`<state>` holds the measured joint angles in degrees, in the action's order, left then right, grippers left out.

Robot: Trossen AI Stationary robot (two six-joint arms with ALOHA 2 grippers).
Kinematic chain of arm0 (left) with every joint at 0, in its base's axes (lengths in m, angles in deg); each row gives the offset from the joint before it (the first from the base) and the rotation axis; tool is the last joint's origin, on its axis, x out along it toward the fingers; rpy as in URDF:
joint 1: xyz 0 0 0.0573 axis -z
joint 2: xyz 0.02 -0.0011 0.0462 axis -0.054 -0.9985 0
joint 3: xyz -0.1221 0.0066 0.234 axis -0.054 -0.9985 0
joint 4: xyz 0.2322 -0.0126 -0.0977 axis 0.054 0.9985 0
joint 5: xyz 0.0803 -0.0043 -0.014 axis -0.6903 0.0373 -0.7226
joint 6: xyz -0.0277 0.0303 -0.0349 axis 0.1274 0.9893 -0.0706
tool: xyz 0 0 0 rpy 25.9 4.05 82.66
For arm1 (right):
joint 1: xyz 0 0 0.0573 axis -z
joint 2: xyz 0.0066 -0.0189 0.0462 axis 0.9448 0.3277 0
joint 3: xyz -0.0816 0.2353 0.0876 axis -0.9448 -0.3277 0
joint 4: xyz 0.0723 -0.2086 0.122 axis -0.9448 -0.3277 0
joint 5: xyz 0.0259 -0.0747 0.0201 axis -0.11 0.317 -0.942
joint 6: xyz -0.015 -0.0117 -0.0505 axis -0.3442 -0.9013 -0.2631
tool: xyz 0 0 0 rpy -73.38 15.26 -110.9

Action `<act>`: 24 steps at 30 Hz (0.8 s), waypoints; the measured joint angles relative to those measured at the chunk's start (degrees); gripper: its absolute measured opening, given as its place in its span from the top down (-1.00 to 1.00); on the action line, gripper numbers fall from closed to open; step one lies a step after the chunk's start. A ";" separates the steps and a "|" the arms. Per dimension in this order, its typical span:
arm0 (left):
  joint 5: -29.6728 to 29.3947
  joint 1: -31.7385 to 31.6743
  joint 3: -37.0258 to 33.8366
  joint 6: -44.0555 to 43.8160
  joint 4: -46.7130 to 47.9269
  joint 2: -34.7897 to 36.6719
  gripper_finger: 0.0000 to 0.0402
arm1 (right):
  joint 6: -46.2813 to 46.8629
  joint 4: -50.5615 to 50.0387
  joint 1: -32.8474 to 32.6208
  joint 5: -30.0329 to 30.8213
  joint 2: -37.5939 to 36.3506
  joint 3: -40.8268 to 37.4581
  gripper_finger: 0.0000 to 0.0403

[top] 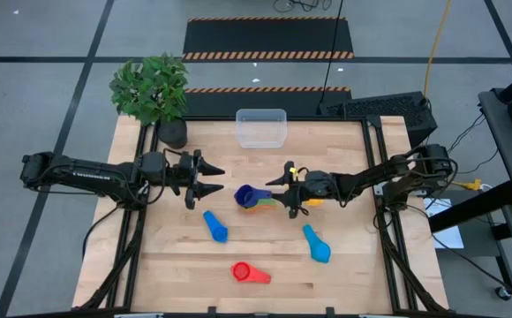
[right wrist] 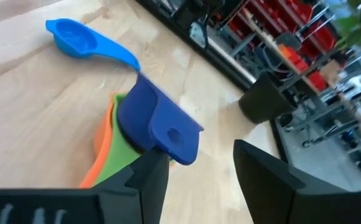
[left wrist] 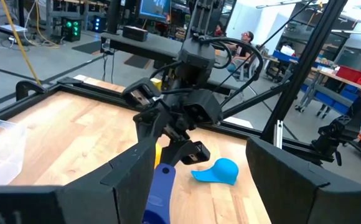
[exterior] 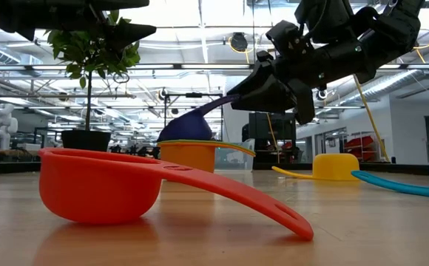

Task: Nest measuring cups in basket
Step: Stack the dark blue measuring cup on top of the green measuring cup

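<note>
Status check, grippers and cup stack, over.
Right gripper open at dark blue cup on stack. Left gripper open, waiting. Basket empty, path clear.

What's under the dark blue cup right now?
The dark blue cup sits on top of a green cup, nested in an orange cup. Their insides are covered, so any further cup beneath cannot be seen.
</note>
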<state>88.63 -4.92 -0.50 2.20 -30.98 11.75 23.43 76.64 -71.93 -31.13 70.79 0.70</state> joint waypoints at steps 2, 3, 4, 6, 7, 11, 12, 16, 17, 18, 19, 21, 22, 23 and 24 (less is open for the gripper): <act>0.00 -0.02 0.00 -0.01 0.01 0.00 -0.27 | 1.00 -2.26 0.00 -0.04 -0.58 0.00 0.14; 0.01 -0.01 -0.01 -0.02 0.02 0.00 -0.27 | 1.29 -3.55 0.00 -0.42 -0.90 -0.02 0.14; 0.02 0.01 -0.01 -0.01 0.00 0.00 -0.27 | 2.00 -4.63 0.00 -1.64 -1.20 -0.01 0.14; 0.05 0.03 -0.02 0.00 0.02 -0.02 -0.27 | 4.57 -8.91 0.02 -4.24 -2.70 -0.02 0.14; 0.09 0.02 -0.02 0.00 0.00 -0.02 -0.27 | 6.18 -10.22 0.06 -5.48 -3.42 -0.07 0.14; 0.13 0.10 -0.02 0.00 -0.30 -0.02 -0.27 | 12.76 -16.47 0.59 -7.54 -8.12 -0.04 0.14; 0.13 0.11 -0.02 0.00 -0.31 -0.02 -0.27 | 14.03 -18.03 0.63 -7.48 -9.45 -0.04 0.14; 0.13 0.11 -0.02 0.12 -0.31 -0.02 -0.27 | 19.65 -25.03 0.59 -7.56 -15.58 -0.04 0.14; 0.13 0.11 -0.02 0.21 -0.31 -0.02 -0.27 | 21.26 -26.52 0.52 -7.58 -17.05 -0.02 0.14; 0.13 0.11 -0.02 0.26 -0.31 -0.02 -0.27 | 22.89 -28.34 0.37 -7.56 -18.62 -0.02 0.14; 0.13 0.11 -0.02 0.26 -0.30 -0.02 -0.27 | 24.25 -29.84 0.26 -7.54 -20.13 -0.02 0.14; 0.13 0.11 -0.02 0.33 -0.31 -0.02 -0.27 | 26.09 -31.54 0.04 -7.48 -22.81 -0.02 0.14; 0.13 0.11 -0.02 0.33 -0.31 -0.02 -0.27 | 26.71 -32.31 -0.17 -7.43 -24.15 -0.02 0.14; 0.13 0.11 -0.02 0.33 -0.31 -0.02 -0.27 | 27.07 -32.86 -0.32 -7.44 -25.37 -0.02 0.14; 0.13 0.11 -0.02 0.33 -0.31 -0.02 -0.27 | 27.25 -33.23 -0.56 -7.39 -26.53 -0.02 0.14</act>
<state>88.76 -4.81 -0.53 2.53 -31.29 11.73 50.68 43.41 -72.49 -38.52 44.26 0.68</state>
